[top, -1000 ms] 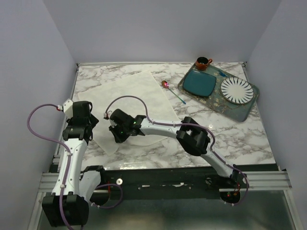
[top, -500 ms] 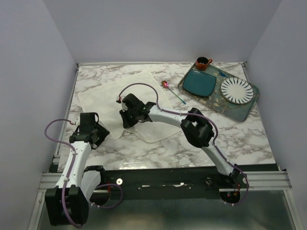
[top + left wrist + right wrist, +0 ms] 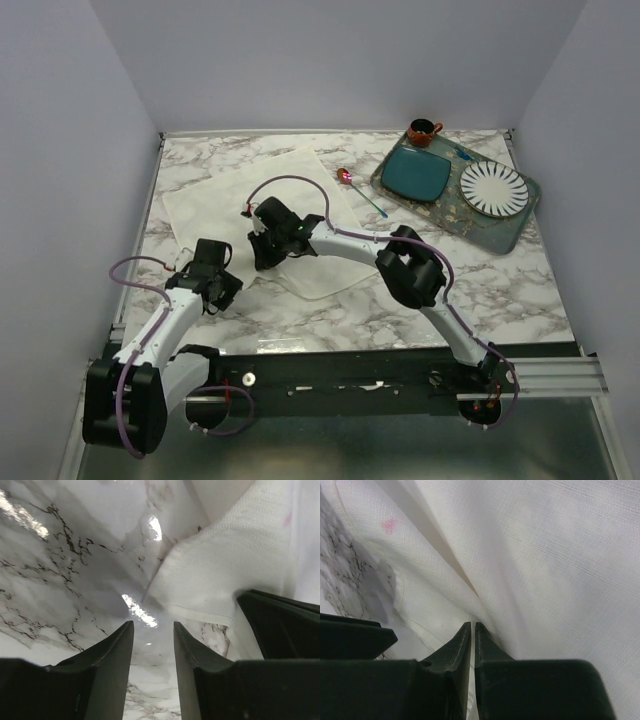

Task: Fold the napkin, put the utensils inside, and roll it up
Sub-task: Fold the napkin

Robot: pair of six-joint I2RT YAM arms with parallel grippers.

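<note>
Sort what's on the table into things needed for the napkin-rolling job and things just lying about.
For the job: napkin, spoon.
Lying about: tray, teal plate, white ribbed plate, brown cup.

Napkin [image 3: 530, 555] running off the right wrist view at 12 and 3 o'clock, its centre in the overhead view hidden beneath the right gripper [image 3: 265, 250], spoon [image 3: 364, 195] at the cloth's 2 o'clock too small for detail.

Bright, even light falls from above; white glare spots shine on the glossy grey-veined marble tabletop [image 3: 60, 595], with soft shadows only.
</note>
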